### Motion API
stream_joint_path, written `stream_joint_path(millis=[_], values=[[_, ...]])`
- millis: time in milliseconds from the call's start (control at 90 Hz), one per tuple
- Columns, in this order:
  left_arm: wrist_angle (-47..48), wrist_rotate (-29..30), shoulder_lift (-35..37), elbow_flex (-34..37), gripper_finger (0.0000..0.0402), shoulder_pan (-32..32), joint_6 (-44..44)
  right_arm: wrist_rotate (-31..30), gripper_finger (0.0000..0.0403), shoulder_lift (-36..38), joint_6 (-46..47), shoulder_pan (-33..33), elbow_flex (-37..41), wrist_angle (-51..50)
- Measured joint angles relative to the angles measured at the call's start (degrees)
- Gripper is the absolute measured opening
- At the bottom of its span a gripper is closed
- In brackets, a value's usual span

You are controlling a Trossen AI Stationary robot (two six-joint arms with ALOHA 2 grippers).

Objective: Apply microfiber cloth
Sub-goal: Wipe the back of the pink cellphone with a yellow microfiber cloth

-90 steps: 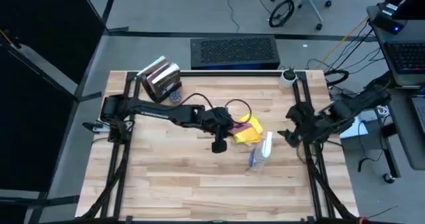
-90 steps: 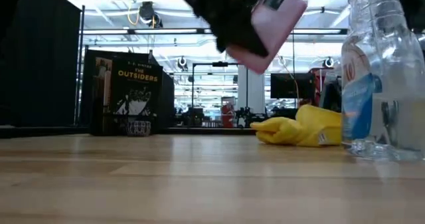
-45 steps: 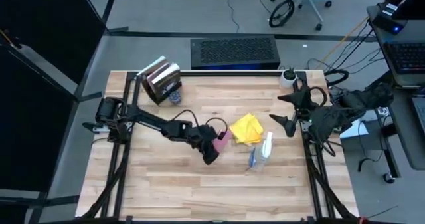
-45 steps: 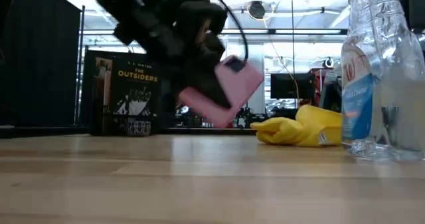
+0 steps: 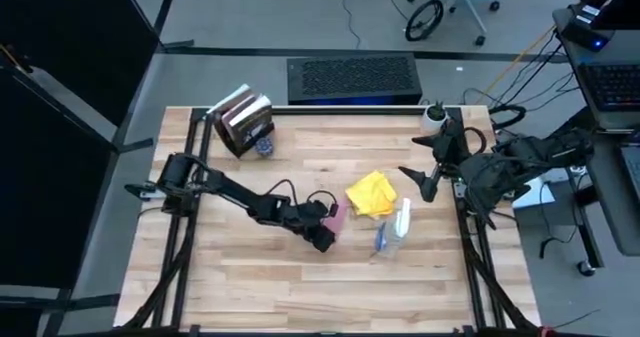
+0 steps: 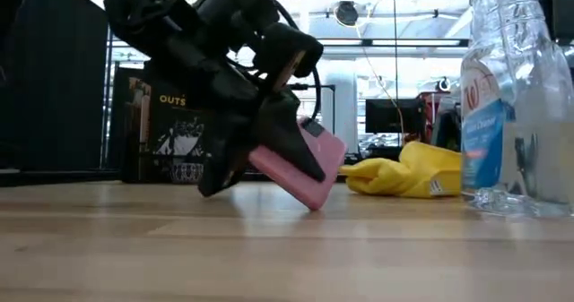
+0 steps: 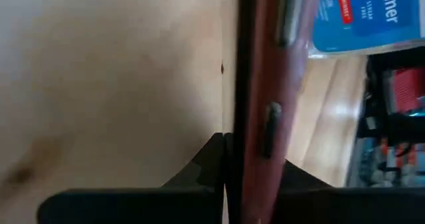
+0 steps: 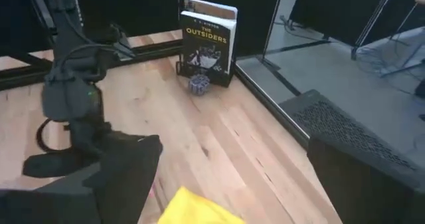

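The yellow microfiber cloth [image 5: 372,194] lies crumpled on the wooden table [image 5: 260,287], right of centre; no gripper touches it. The low view shows the cloth [image 6: 408,176] behind the phone. My left gripper [image 5: 326,227] is low over the table, just left of the cloth, and is shut on a pink-cased smartphone [image 6: 309,168]. My right gripper [image 5: 418,182] hangs open above the table, just right of the cloth, with nothing between its fingers. Its wrist view looks down over the cloth's edge [image 8: 196,209]. My left gripper pinches the smartphone between its two fingers, one on each flat face, at one end [image 7: 255,154]. The fingers slant down from the table's left side. The phone is tilted, its free lower end [image 6: 316,202] down at the tabletop; whether it touches I cannot tell.
A clear spray bottle [image 5: 395,229] with a blue label lies just on the near side of the cloth, close to both grippers. A book [image 5: 243,119] stands at the far left with a small grey object [image 5: 263,147] beside it. A black box [image 5: 352,79] sits beyond the far edge.
My left gripper has carried the phone down from well above the table and toward the near edge, away from the cloth; the phone's lower end is now at the tabletop. My right gripper has moved toward the far edge and toward the cloth.
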State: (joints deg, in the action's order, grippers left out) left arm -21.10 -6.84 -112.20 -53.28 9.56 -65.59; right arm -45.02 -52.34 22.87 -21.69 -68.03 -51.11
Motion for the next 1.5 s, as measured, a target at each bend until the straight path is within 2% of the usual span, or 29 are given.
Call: stream_joint_path(millis=[378, 511, 589, 722, 833, 1156, 1356, 1500], values=[[0.37, 0.42, -0.11, -0.02, 0.0126, -0.26, -0.92, 0.02, 0.0367, -1.58, 1.66, -0.02, 0.00, -2.47], [1.05, -4.41, -0.10, -0.02, 0.0145, -0.33, 3.54, 0.02, 0.0367, -2.01, 1.45, -0.02, 0.00, -2.87], [2.61, -6.94, 0.41, 0.02, 0.0147, -0.39, 4.70, 0.02, 0.0367, -2.13, 1.17, -0.02, 0.02, -3.64], [7.71, -7.39, 1.76, 0.19, 0.0147, -0.74, 8.19, 0.02, 0.0368, -2.62, -0.61, -0.02, 0.02, -4.14], [7.60, -8.49, 2.20, 0.20, 0.0147, -1.15, 10.61, 0.02, 0.0368, -3.09, -1.57, -0.02, 0.02, -4.11], [13.53, -17.73, 2.94, -0.20, 0.0148, -3.32, 16.92, 0.28, 0.0368, -3.95, -1.13, -0.02, 0.04, -4.09], [22.09, -17.62, 5.07, -0.27, 0.0148, -3.60, 25.61, 0.35, 0.0368, -3.95, -1.27, -0.02, 0.04, -4.09], [27.05, -16.39, 5.73, -0.42, 0.0148, -3.36, 28.56, 0.33, 0.0368, -3.95, -1.26, -0.02, 0.04, -4.05]])
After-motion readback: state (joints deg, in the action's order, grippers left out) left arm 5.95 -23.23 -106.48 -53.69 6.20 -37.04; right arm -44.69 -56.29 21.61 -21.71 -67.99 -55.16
